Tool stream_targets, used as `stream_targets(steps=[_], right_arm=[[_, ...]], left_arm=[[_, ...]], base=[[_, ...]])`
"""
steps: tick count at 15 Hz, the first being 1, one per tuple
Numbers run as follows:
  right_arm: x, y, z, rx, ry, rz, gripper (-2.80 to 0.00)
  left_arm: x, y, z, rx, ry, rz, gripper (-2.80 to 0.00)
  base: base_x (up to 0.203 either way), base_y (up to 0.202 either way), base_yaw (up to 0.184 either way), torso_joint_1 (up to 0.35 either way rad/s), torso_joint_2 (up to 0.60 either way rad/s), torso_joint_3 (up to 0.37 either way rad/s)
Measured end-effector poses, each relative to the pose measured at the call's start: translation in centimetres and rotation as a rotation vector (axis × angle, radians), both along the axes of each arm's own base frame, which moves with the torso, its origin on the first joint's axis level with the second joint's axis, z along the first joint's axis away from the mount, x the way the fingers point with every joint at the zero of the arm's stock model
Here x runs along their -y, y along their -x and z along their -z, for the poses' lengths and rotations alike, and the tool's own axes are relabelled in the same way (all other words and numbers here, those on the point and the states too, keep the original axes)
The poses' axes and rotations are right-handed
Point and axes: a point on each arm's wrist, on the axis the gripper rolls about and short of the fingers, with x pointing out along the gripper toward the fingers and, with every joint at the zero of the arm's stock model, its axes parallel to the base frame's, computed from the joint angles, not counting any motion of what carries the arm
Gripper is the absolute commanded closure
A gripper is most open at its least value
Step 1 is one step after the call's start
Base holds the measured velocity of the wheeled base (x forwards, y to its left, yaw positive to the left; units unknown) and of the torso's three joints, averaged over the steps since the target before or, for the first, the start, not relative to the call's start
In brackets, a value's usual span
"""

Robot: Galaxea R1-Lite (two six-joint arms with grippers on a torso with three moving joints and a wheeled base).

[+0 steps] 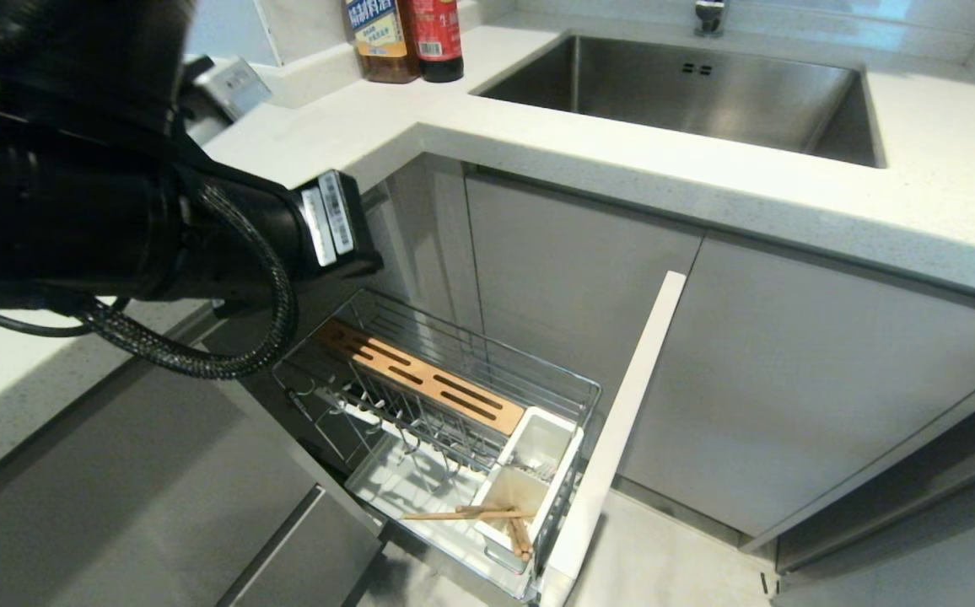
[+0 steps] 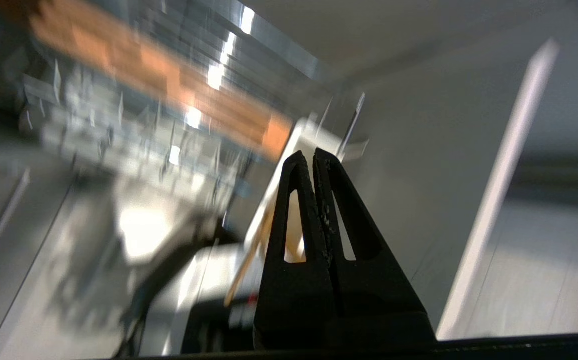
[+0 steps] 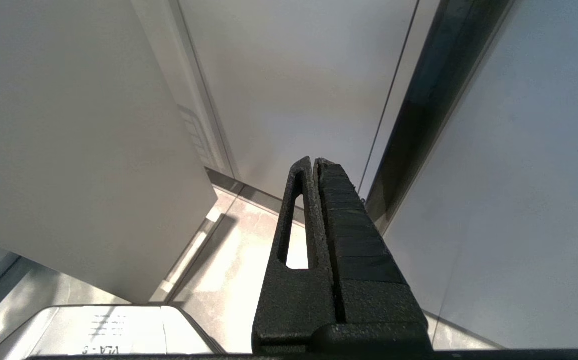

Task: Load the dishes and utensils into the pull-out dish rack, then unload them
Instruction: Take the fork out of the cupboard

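The left arm fills the near left of the head view, a braided cable looping under it and two barcode stickers on its end, blocking the back left corner of the pull-out dish rack. Behind it the white countertop turns a corner; a steel sink is set into it, and two bottles stand at its back edge, one with a blue label and one with a red, both in Chinese characters too small to read.

The rack stands pulled out of the grey cabinets: a chrome wire basket with plate prongs, a slotted wooden knife block along its far side, a white cutlery holder at the end by the narrow white door front. The chopsticks lie partly in that holder, one resting across its rim and out over the white tray.

The left gripper has its fingers pressed together on nothing, pointing toward the holder. The right gripper, also pressed shut and empty, hangs by the cabinet fronts above the floor
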Motion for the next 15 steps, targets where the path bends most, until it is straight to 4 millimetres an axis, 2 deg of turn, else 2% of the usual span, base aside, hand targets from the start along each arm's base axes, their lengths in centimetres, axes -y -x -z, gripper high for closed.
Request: stream_targets(steps=[2,4,9,15], right_arm=[[0.0,0.0,0.0,0.0,0.0,0.0,0.0],[0.0,0.0,0.0,0.0,0.0,0.0,0.0],[0.0,0.0,0.0,0.0,0.0,0.0,0.0],[0.0,0.0,0.0,0.0,0.0,0.0,0.0]], left_arm=[[0.9,-0.8,1.4,-0.116,-0.051,0.027,0.0],[1.8,-1.7,2.3,-0.147,-0.062,0.022,0.0],[4.5,-3.3,4.4,-0.234,0.064,-0.08,0.0],[7.0,-3.0,7.2,-0.376,0.19,-0.199,0.0]], base=[[0.0,0.0,0.0,0.0,0.0,0.0],[0.0,0.0,0.0,0.0,0.0,0.0],[0.0,0.0,0.0,0.0,0.0,0.0],[0.0,0.0,0.0,0.0,0.0,0.0]])
